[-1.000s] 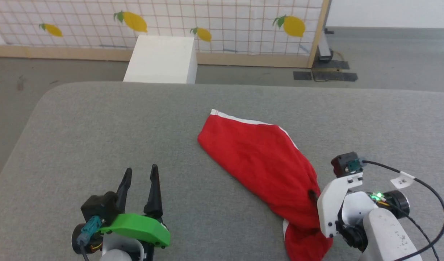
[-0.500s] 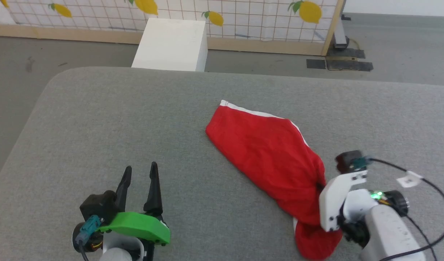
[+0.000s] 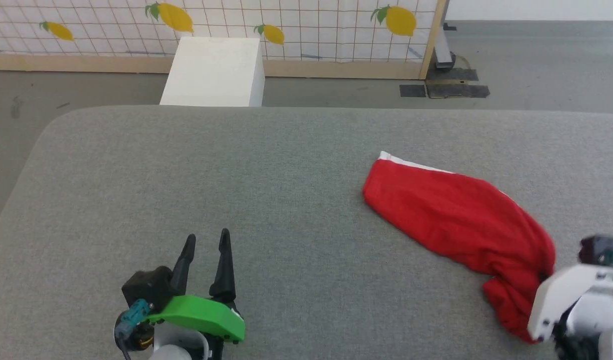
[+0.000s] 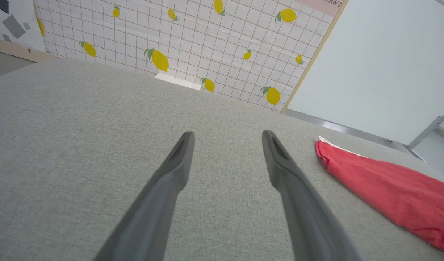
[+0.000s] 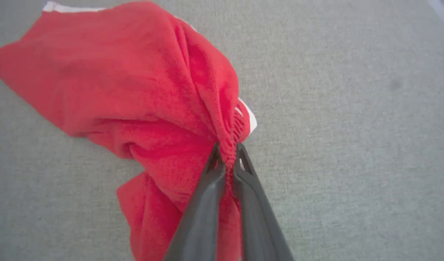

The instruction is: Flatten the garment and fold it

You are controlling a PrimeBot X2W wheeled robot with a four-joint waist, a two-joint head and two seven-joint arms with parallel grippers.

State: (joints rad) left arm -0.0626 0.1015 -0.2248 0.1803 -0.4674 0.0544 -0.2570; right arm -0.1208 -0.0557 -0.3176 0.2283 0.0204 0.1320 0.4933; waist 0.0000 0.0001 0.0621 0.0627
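You're looking at a grey fabric-topped table point(image 3: 136, 165) w/ rounded corners. A white box point(image 3: 211, 70) is standing just behind it. Bg: a lemon-print grid partition point(image 3: 311, 25) in a wood frame point(image 3: 336, 70) is running across the grey floor point(image 3: 536, 65). Dark plates point(image 3: 456, 90) are lying by its right post. Light is falling evenly.

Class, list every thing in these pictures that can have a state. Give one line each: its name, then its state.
garment, bunched and creased, neither flat nor folded, lying on the table with one end gathered up.
left hand, open, empty, apart from the garment.
right hand, shut on a gathered fold of the garment.
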